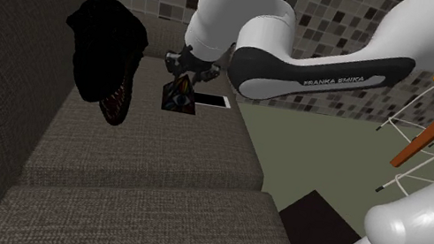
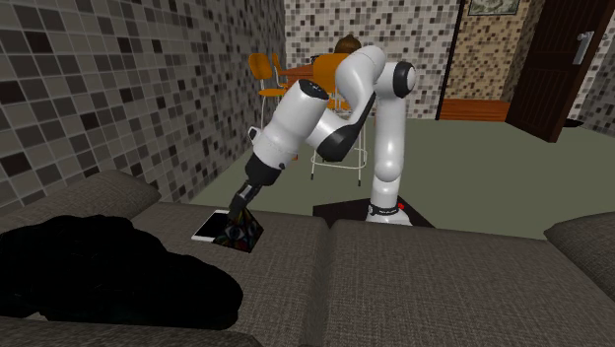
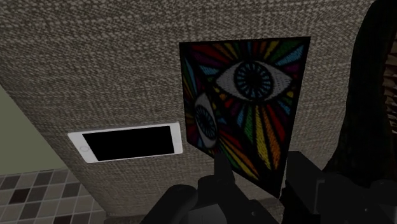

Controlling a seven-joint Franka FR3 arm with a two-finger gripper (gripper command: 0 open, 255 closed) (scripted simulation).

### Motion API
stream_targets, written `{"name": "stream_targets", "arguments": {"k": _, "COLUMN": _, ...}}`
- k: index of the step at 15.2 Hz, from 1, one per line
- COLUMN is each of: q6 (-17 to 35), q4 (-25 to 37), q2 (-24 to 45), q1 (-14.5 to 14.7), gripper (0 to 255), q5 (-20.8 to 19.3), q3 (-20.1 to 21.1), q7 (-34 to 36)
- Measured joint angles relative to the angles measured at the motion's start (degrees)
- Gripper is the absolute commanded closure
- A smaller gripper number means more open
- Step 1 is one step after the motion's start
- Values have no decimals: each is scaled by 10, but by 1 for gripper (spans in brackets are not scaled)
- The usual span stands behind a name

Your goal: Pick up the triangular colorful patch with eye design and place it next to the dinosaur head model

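Sofa cushion (image 1: 155, 161), upper centre: gripper (image 1: 183, 83) clamps the eye patch (image 1: 179, 100); placement beside the dinosaur head (image 1: 111, 46) apparently remains.

The arm (image 1: 327, 36) is made of glossy white, rounded links joined by dark grey bands. One band carries white FRANKA EMIKA lettering (image 1: 343, 80). The gripper (image 1: 182, 82) is blocky and all black. A small red mark (image 2: 399, 205) sits at the arm's foot.

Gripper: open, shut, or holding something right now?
Gripper: shut on the colorful eye patch, its fingers clasping the patch's lower edge.
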Motion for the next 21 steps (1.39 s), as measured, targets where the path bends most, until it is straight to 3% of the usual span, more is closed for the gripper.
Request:
{"name": "stream_targets", "arguments": {"k": 14, "q6": 41, "q4": -52, "q2": 64, "q1": 51, "gripper": 255, "q5": -111, "q3": -45, "q7": 97}}
{"name": "stream_targets", "arguments": {"k": 20, "q6": 45, "q4": -56, "q2": 66, "q1": 52, "gripper": 255, "q5": -116, "q3": -48, "q7": 102}}
{"name": "stream_targets", "arguments": {"k": 21, "q6": 45, "q4": -56, "q2": 66, "q1": 52, "gripper": 0, "q5": -116, "q3": -48, "q7": 102}}
